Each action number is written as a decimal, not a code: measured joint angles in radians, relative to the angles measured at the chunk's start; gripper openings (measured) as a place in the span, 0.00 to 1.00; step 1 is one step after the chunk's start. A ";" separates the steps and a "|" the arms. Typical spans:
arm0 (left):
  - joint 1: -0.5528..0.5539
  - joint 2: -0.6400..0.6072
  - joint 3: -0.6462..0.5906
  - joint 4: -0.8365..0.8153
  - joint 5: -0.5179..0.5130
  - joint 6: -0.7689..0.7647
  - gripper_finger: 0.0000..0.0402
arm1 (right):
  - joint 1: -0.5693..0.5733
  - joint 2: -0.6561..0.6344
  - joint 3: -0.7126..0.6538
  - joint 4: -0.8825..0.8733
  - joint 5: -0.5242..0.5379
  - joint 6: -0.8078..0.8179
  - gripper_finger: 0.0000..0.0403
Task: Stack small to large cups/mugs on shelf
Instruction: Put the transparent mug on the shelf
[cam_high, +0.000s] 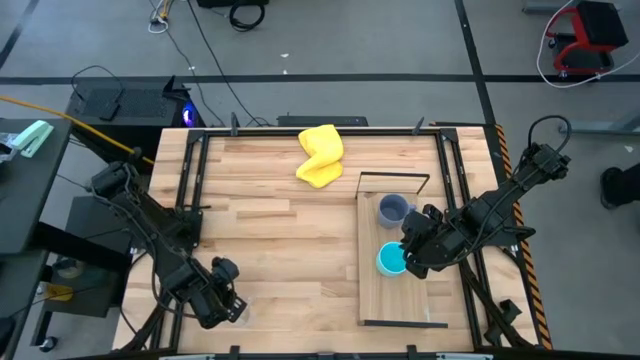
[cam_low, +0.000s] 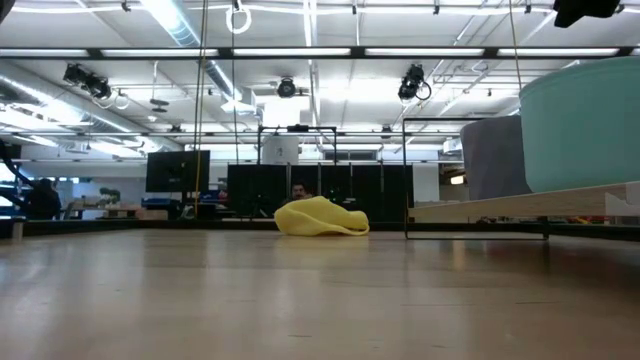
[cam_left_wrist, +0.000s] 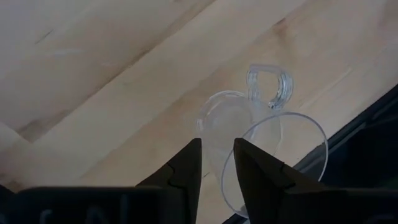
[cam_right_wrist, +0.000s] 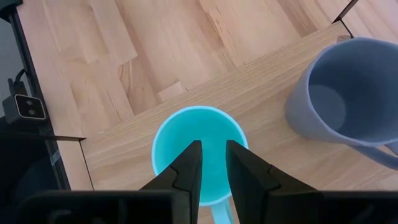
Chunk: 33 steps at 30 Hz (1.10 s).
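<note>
The bright cyan mug (cam_high: 390, 260) and the grey-blue mug (cam_high: 393, 208) stand upright on the pale wooden shelf (cam_high: 375, 300) at the table's right. They also show in the low view: the cyan mug (cam_low: 580, 120) and the grey-blue mug (cam_low: 490, 155). My right gripper (cam_right_wrist: 213, 163) is above the cyan mug (cam_right_wrist: 186, 134), fingers nearly together. The grey-blue mug (cam_right_wrist: 348, 93) stands beside it. My left gripper (cam_left_wrist: 216, 167) is at the table's near left, fingers close together at the clear cup (cam_left_wrist: 249, 130), which has a handle (cam_left_wrist: 270, 87). My left gripper is just above the clear cup's rim (cam_left_wrist: 225, 177), not yet around it, coming from above. The cup is on the table. My right gripper comes from above, pointing down, with nothing between its fingers. The fingers do not touch the cyan mug. The mug stands upright on the shelf.
A crumpled yellow cloth (cam_high: 320, 155) lies at the table's far middle. Black metal frame rails run along the table's sides and the shelf's ends (cam_high: 395, 176). The planked tabletop (cam_high: 280, 240) between the arms is bare.
</note>
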 joint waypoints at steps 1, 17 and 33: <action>0.000 -0.002 -0.001 0.005 0.002 0.010 0.26 | 0.000 0.000 0.000 0.000 0.003 0.000 0.20; 0.000 -0.014 -0.004 0.040 -0.003 0.055 0.27 | 0.000 0.000 0.000 0.000 0.018 0.000 0.20; -0.003 0.000 -0.003 0.084 -0.003 0.098 0.25 | 0.000 0.000 0.000 0.000 0.018 0.000 0.20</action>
